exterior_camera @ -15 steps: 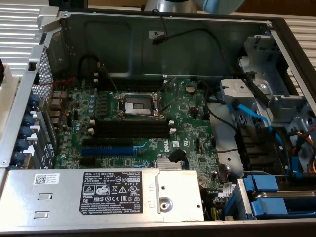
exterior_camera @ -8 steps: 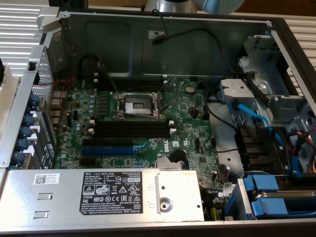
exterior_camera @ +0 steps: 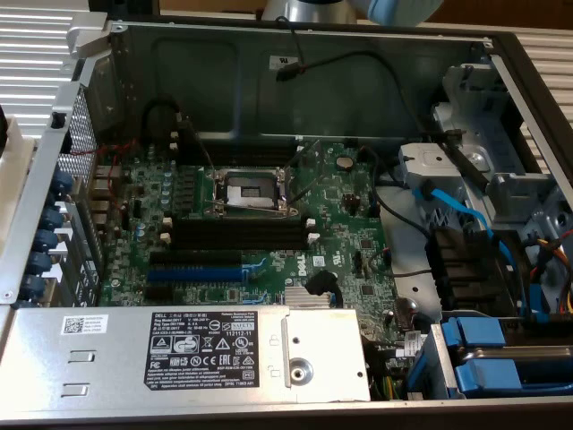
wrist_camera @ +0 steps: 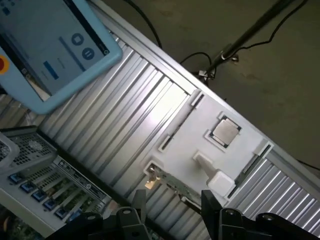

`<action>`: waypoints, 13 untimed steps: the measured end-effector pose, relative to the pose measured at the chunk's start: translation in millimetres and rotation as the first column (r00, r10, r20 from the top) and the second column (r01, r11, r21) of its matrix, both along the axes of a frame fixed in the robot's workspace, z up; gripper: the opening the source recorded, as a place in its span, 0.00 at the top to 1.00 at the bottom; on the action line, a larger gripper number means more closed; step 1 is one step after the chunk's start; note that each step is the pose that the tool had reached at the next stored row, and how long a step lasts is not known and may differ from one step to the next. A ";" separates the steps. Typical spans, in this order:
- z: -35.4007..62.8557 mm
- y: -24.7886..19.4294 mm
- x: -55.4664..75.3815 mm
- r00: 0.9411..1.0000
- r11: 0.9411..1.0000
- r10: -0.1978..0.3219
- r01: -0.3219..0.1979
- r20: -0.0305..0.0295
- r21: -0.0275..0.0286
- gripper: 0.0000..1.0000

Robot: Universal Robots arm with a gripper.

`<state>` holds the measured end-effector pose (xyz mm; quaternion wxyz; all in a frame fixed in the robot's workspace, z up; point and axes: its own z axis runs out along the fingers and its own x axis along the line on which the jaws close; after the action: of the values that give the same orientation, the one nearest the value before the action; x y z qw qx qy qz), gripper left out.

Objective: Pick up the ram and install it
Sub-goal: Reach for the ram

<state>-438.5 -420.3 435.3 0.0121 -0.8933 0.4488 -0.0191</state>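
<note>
RAM (wrist_camera: 169, 185) is sitting outside the PC, lying along one edge of a white holder tray (wrist_camera: 200, 120), and the claw (wrist_camera: 173, 199) hangs right over it. The two dark fingers (wrist_camera: 210, 206) stand apart, one on each side of the stick with a clear gap between them. So the claw is open and not gripping anything. Can't tell if either finger touches the board.

On the same tray there's a square CPU chip (wrist_camera: 225, 132) with a silvery lid in its own recess, apart from the RAM. A small white block (wrist_camera: 220, 181) sits much nearer to it. The tray rests on a ribbed silver tabletop (wrist_camera: 125, 100). A tablet (wrist_camera: 50, 50) in a light blue case lies on that tabletop, well apart from the tray. The PC's back panel (wrist_camera: 40, 192) with its row of blue ports is close to the claw. Past the table edge is dark floor with black cables (wrist_camera: 240, 35).

The exterior view looks down into the open case. It shows a green motherboard (exterior_camera: 349, 224) with the CPU socket (exterior_camera: 251, 190) in the middle. The black memory slots (exterior_camera: 242, 231) with white end clips are just in front of the socket, and a blue expansion slot (exterior_camera: 197, 269) is nearer the camera. The power supply (exterior_camera: 206, 345) with its black label is nearest. Blue cables (exterior_camera: 466, 210) run on the exterior view's right. A bit of the arm (exterior_camera: 304, 9) shows above the far wall.
</note>
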 end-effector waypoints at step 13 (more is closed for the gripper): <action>-2.1 -3.1 -3.1 0.989 0.989 -0.145 0.145 0.000 0.000 0.44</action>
<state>-441.6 -423.4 433.2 0.0106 -0.8584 0.5125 -0.0199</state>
